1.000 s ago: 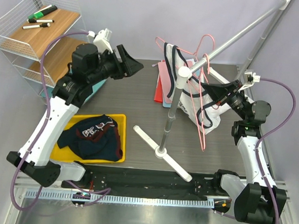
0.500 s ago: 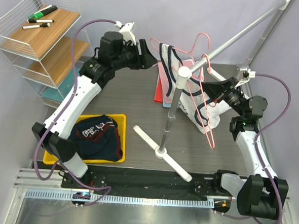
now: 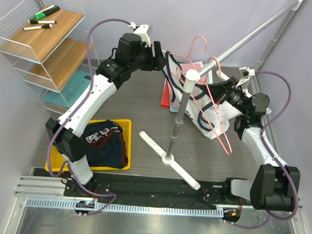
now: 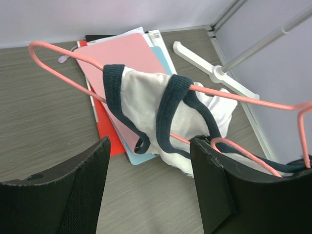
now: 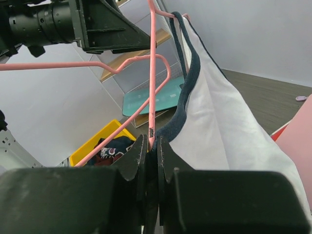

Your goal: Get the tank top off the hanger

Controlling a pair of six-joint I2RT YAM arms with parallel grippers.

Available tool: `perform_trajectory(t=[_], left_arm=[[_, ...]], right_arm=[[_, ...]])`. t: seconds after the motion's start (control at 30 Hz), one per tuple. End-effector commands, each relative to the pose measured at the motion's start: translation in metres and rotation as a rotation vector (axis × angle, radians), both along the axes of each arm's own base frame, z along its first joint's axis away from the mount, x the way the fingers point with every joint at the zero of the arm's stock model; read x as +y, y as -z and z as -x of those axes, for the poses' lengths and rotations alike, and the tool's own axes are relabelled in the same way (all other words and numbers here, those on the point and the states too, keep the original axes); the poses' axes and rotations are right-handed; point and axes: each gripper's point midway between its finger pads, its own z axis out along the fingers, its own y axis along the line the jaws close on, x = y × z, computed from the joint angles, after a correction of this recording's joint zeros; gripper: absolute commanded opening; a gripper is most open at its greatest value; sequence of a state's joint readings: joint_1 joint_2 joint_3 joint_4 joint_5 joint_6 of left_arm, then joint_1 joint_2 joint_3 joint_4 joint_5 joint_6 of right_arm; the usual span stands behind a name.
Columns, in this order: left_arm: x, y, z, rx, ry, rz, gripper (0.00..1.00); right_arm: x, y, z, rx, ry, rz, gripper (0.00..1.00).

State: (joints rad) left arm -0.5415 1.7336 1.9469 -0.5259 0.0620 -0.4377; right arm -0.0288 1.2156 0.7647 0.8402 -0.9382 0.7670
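Nearest the arm bases, a yellow tray [image 3: 121, 126] on the table [image 3: 141, 103] holds a crumpled dark garment [image 3: 98, 145], and to its right stands the white straight foot of a stand [image 3: 166, 159], its pole rising over the middle of the table. Further back on the right, the right fingers [image 5: 131, 163] are pressed together on the thin wire of a pink hanger [image 5: 152, 73], pinching it just beside the garment's navy edge. The tank top [image 3: 215, 114], white with navy trim, is on that hanger, raised above the table to the right of the pole, its body draping down below the right arm's wrist. One navy strap loops over the hanger's long arm toward the left side. There the left fingers [image 4: 63, 190] stand wide apart with nothing between them, hovering just short of that strap. Beneath it lie red, pink and blue folders [image 3: 170, 94]. At the far left corner a wire shelf [image 3: 21, 61] carries markers [image 3: 43, 15] on its top board.
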Motion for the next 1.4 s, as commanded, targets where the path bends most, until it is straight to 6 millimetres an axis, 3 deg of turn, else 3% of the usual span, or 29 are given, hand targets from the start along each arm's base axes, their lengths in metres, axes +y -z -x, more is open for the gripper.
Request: perform_trajectory(t=[0.0, 0.2, 0.47, 0.57, 0.77, 1.0, 1.07, 1.1, 1.17, 1.2, 1.37], left_arm=[[0.010, -0.017, -0.018, -0.079, -0.084, -0.015, 0.66], [0.006, -0.006, -0.029, -0.066, -0.094, -0.032, 0.64], [0.000, -0.004, -0.032, -0.045, -0.099, -0.002, 0.74], [0.000, -0.004, -0.034, -0.044, -0.107, 0.009, 0.73], [0.001, -0.006, -0.035, -0.048, -0.113, 0.011, 0.60], [0.008, -0.008, -0.032, -0.054, -0.122, -0.023, 0.29], [0.011, -0.007, -0.032, -0.054, -0.131, -0.040, 0.26], [0.013, -0.009, -0.031, -0.062, -0.133, -0.051, 0.16], [0.019, -0.007, -0.031, -0.056, -0.157, -0.077, 0.10], [0.022, -0.007, -0.030, -0.054, -0.164, -0.088, 0.00], [0.041, -0.011, -0.027, -0.059, -0.216, -0.131, 0.00]], right_arm=[[0.007, -0.036, 0.005, -0.166, -0.035, -0.005, 0.01], [0.010, -0.035, 0.003, -0.173, -0.061, -0.022, 0.01], [0.013, -0.035, 0.006, -0.175, -0.077, -0.023, 0.01], [0.013, -0.037, 0.009, -0.181, -0.082, -0.022, 0.01], [0.014, -0.038, 0.014, -0.187, -0.085, -0.018, 0.01], [0.014, -0.036, 0.022, -0.190, -0.090, -0.001, 0.01], [0.014, -0.035, 0.023, -0.197, -0.081, 0.017, 0.01], [0.014, -0.032, 0.024, -0.194, -0.082, 0.024, 0.01], [0.014, -0.030, 0.025, -0.194, -0.085, 0.040, 0.01], [0.014, -0.026, 0.027, -0.195, -0.086, 0.046, 0.01], [0.014, -0.013, 0.029, -0.190, -0.079, 0.096, 0.01]])
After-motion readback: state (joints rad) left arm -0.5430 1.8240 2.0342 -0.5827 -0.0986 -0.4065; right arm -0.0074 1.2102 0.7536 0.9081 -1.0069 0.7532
